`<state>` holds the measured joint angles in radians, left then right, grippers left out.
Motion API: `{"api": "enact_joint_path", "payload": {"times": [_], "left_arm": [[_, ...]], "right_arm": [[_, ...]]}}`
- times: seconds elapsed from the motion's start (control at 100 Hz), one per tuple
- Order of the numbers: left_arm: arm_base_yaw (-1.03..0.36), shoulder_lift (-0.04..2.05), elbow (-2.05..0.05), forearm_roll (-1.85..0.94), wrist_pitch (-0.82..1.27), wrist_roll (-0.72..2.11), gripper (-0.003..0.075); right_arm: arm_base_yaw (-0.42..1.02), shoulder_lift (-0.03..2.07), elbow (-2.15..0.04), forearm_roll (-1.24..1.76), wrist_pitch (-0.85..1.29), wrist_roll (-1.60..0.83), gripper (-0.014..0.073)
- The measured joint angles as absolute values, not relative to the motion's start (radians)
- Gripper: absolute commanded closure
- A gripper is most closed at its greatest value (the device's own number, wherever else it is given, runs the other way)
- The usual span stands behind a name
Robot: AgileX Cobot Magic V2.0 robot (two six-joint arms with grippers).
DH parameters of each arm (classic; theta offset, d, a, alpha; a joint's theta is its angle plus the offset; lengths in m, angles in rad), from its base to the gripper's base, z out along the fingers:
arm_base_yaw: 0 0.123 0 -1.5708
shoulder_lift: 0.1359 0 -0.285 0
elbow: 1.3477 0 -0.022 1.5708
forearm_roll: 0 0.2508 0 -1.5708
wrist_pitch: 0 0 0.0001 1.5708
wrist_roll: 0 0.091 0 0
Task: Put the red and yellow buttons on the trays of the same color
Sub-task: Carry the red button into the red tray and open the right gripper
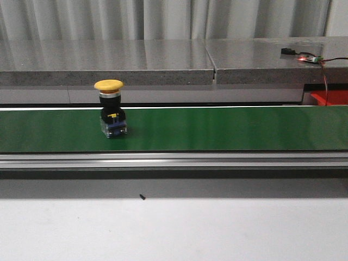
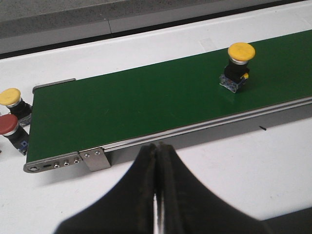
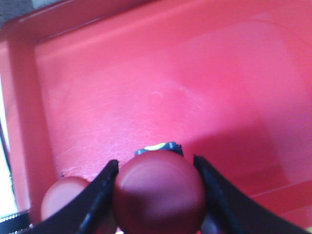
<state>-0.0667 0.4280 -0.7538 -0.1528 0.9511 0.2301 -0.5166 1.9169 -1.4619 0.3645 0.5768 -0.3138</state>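
A yellow button [image 1: 110, 109] stands upright on the green conveyor belt [image 1: 217, 129]; it also shows in the left wrist view [image 2: 239, 66]. In that view a second yellow button [image 2: 10, 99] and a red button [image 2: 9, 127] stand on the white table past the belt's end. My left gripper [image 2: 157, 146] is shut and empty, over the white table in front of the belt's rail. My right gripper [image 3: 156, 168] is shut on a red button [image 3: 158, 195] and holds it over the red tray [image 3: 170, 87]. Another red button [image 3: 62, 200] shows beside one finger. No yellow tray is in view.
A corner of the red tray [image 1: 331, 98] shows at the far right behind the belt. A grey stone ledge [image 1: 109, 62] runs along the back, with a small circuit board and cables [image 1: 305, 56] on it. White table [image 1: 174, 228] lies in front of the belt.
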Motion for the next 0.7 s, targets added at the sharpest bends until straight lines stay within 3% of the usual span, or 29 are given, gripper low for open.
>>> {"api": "enact_joint_path", "payload": {"times": [0.38,0.45,0.56,0.63,0.7], "left_arm": [[-0.067,0.428,-0.754,-0.153,0.951,0.230,0.0739],[-0.067,0.428,-0.754,-0.153,0.951,0.230,0.0739],[-0.067,0.428,-0.754,-0.153,0.951,0.230,0.0739],[-0.067,0.428,-0.754,-0.153,0.951,0.230,0.0739],[-0.067,0.428,-0.754,-0.153,0.951,0.230,0.0739]], "right_arm": [[-0.517,2.032,-1.480,0.366,0.547,-0.314,0.0466],[-0.517,2.037,-1.484,0.370,0.539,-0.314,0.0389],[-0.517,2.037,-1.486,0.373,0.539,-0.314,0.0164],[-0.517,2.038,-1.486,0.373,0.537,-0.314,0.0102],[-0.517,2.041,-1.486,0.373,0.537,-0.314,0.0109]]}}
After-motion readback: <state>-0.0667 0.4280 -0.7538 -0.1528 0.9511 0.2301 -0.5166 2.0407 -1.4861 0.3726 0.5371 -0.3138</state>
